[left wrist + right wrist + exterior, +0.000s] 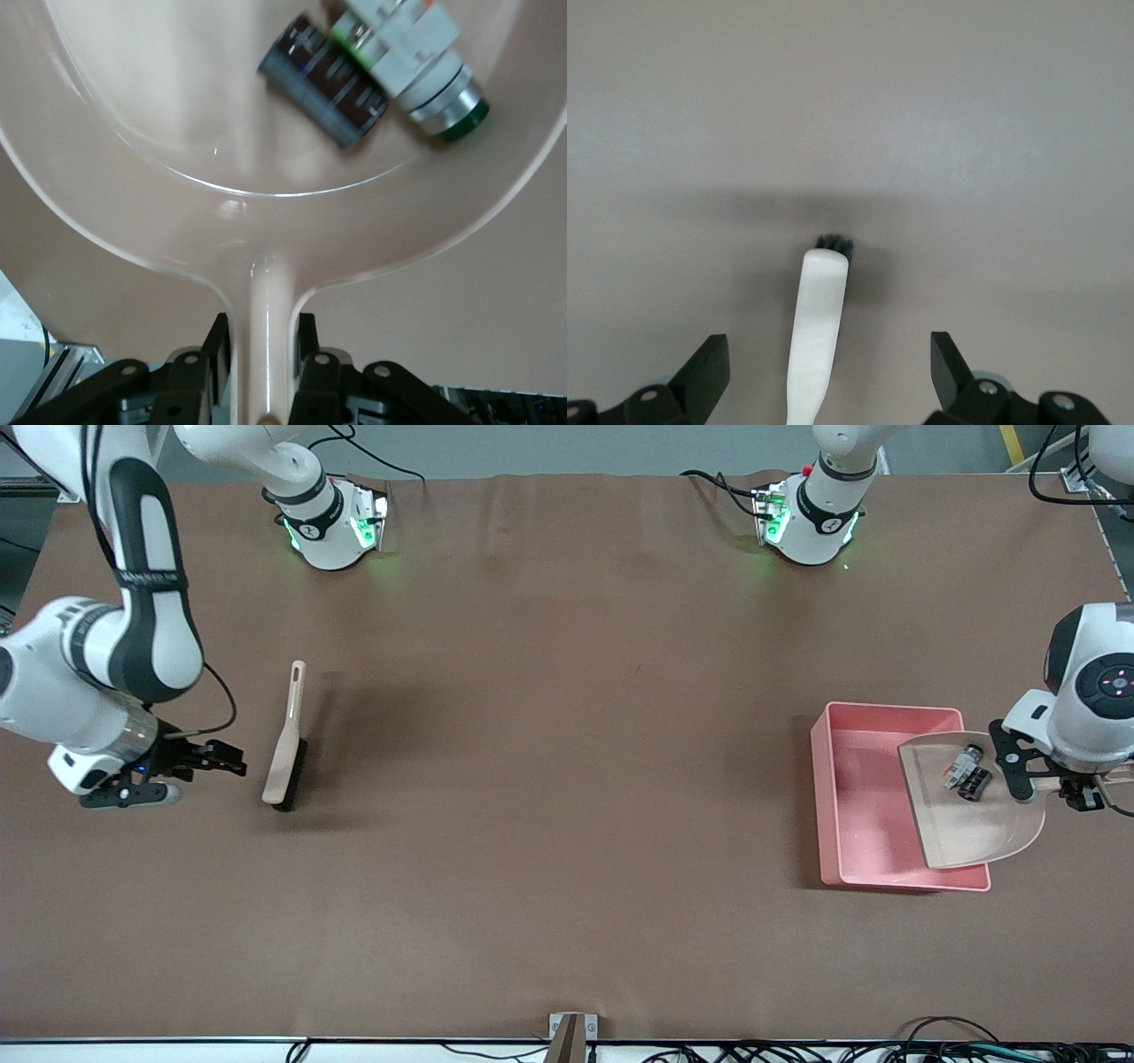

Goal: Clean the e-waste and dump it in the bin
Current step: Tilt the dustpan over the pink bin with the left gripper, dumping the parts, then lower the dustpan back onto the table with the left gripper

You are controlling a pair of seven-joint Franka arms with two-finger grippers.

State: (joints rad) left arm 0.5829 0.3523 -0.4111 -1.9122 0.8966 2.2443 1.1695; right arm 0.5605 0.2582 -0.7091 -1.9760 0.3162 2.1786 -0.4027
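Note:
The pink bin [827, 806] stands toward the left arm's end of the table. My left gripper [1076, 786] is shut on the handle of the beige dustpan [970, 828] and holds it over the bin. Two e-waste parts lie in the pan near the handle: a white part with green patches [964, 763] and a dark maroon block [975, 784]. The left wrist view shows the gripper [263, 341] clamped on the handle, the pan [177, 177], the maroon block [323, 84] and the white part [416, 53]. My right gripper [217, 760] is open and empty beside the brush [285, 742].
The brush, with a beige handle and black bristles, lies on the brown cloth toward the right arm's end. In the right wrist view it [818, 328] shows between the open fingers [709, 372], apart from them. A small bracket [571, 1032] sits at the table's near edge.

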